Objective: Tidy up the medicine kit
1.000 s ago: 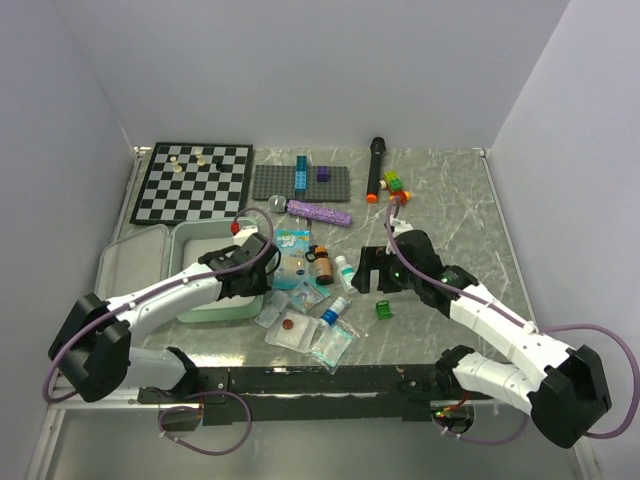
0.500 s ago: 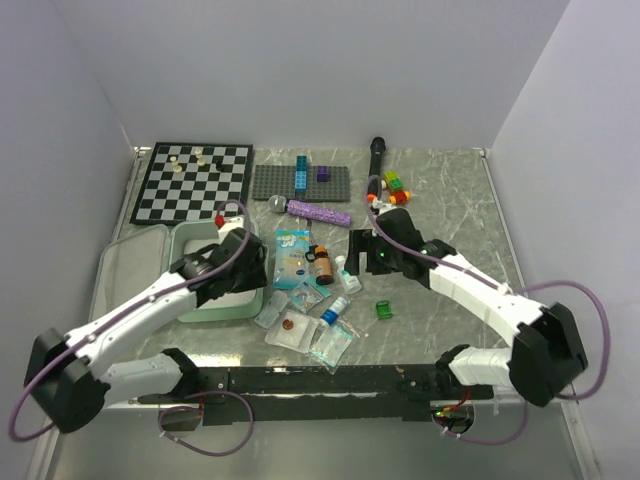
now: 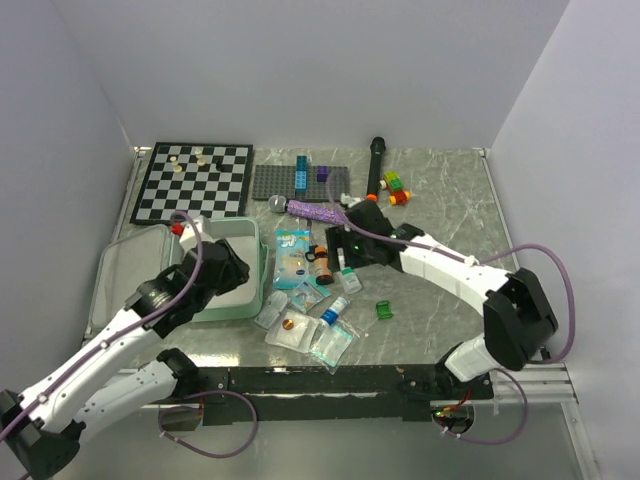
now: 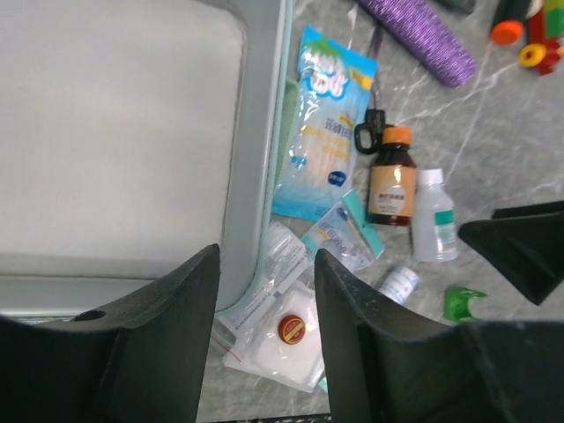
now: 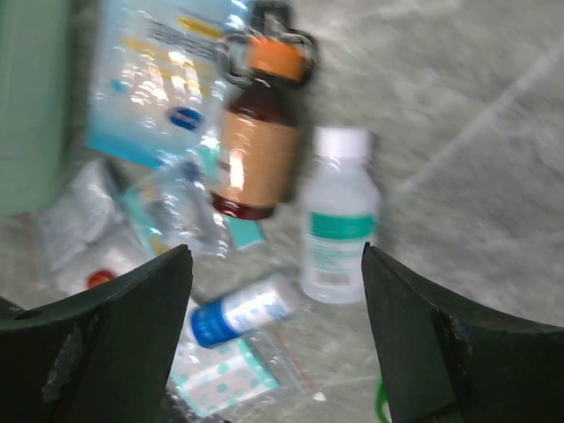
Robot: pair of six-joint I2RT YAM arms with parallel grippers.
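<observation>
The mint-green medicine kit (image 3: 125,275) lies open at the left, its grey lining and rim (image 4: 256,159) showing in the left wrist view. Right of it lie a blue packet (image 3: 293,255), a brown bottle (image 3: 321,262), a white bottle (image 3: 347,272), a blue-capped tube (image 3: 335,311) and clear sachets, one holding a red tin (image 4: 293,330). My left gripper (image 3: 228,268) is open and empty above the kit's right edge (image 4: 264,264). My right gripper (image 3: 340,245) is wide open and empty above the bottles (image 5: 273,264), over the white bottle (image 5: 337,216) and tube (image 5: 242,310).
A chessboard (image 3: 193,182) and a grey studded plate (image 3: 300,182) lie at the back. A purple roll (image 3: 320,212), a black stick (image 3: 375,165) and coloured bricks (image 3: 397,186) lie behind the medicines. A small green piece (image 3: 383,309) lies right of the pile.
My right gripper has moved left and back, from the open table to above the bottles. My left arm has risen over the kit.
</observation>
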